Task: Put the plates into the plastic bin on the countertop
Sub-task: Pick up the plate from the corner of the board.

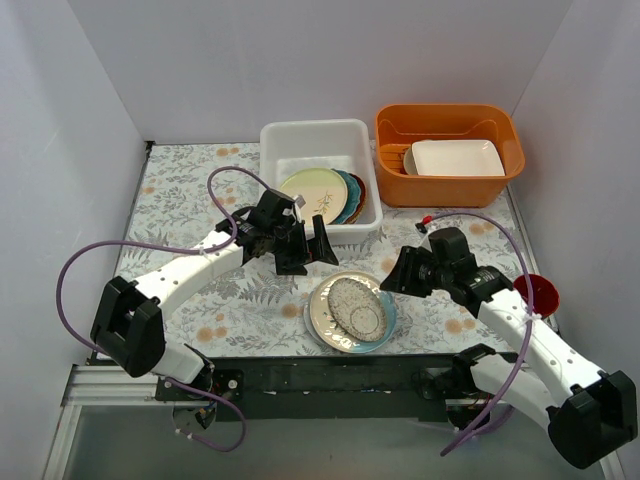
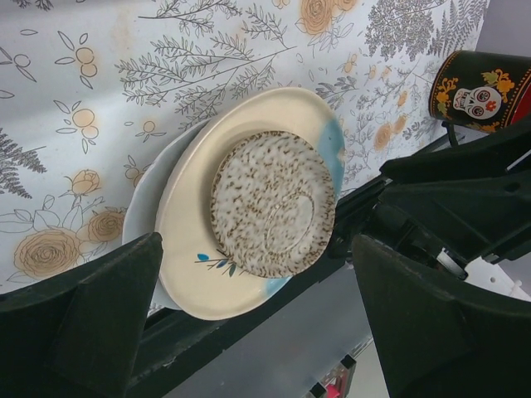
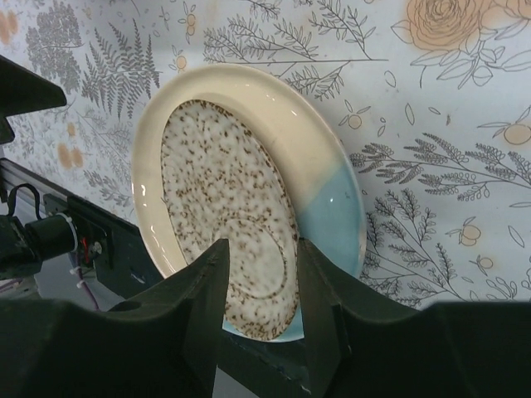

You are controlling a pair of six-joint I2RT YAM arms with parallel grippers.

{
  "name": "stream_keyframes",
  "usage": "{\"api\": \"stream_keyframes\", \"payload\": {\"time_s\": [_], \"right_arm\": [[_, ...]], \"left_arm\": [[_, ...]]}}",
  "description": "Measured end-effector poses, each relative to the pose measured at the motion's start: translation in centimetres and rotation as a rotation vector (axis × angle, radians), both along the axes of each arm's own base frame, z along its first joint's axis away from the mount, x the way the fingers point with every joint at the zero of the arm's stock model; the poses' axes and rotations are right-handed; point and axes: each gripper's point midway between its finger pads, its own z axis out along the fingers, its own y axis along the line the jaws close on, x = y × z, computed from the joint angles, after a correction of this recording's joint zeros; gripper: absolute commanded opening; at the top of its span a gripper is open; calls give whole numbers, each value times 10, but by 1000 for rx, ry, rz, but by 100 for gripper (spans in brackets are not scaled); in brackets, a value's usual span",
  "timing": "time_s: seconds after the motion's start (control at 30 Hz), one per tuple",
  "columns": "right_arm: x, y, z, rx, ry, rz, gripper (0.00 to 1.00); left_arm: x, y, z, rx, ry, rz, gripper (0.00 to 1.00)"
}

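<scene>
While I watched from the overhead view, the oval speckled plate [image 1: 357,306] lay on top of a stack at the near edge of the white countertop printed with grey leaves and orange flowers [image 1: 180,210]. Beneath it sat a cream plate with a light-blue patch [image 2: 187,249], and under that a white plate [image 2: 141,207]. The left gripper [image 1: 308,256] hung wide open between the stack and the white translucent rectangular plastic bin [image 1: 310,128]. The right gripper [image 1: 393,275] sat at the stack's right side. Its fingers [image 3: 203,307] stood a narrow gap apart with the speckled plate's rim showing between them. I could not tell whether they pressed on it. Inside the bin leaned a pale cream-green plate [image 1: 315,190], a teal plate [image 1: 348,197] and a red-brown plate [image 1: 361,192]. An orange plastic tub [image 1: 445,115] holding a white rectangular dish [image 1: 455,157] stood beside the bin, and a small red cup [image 1: 537,293] sat at the far right.
</scene>
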Motion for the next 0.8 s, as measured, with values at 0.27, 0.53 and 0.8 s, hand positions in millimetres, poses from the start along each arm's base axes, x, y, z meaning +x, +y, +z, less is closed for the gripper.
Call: {"api": "stream_keyframes", "payload": {"time_s": [0.27, 0.53, 0.8], "right_arm": [[-21, -7, -16, -1, 42, 15, 39], [-38, -6, -33, -1, 129, 52, 38], [-48, -6, -48, -1, 178, 76, 37]], "left_arm": [[2, -5, -9, 4, 15, -8, 98], [0, -3, -16, 12, 27, -8, 98], [-3, -3, -17, 10, 36, -14, 98]]}}
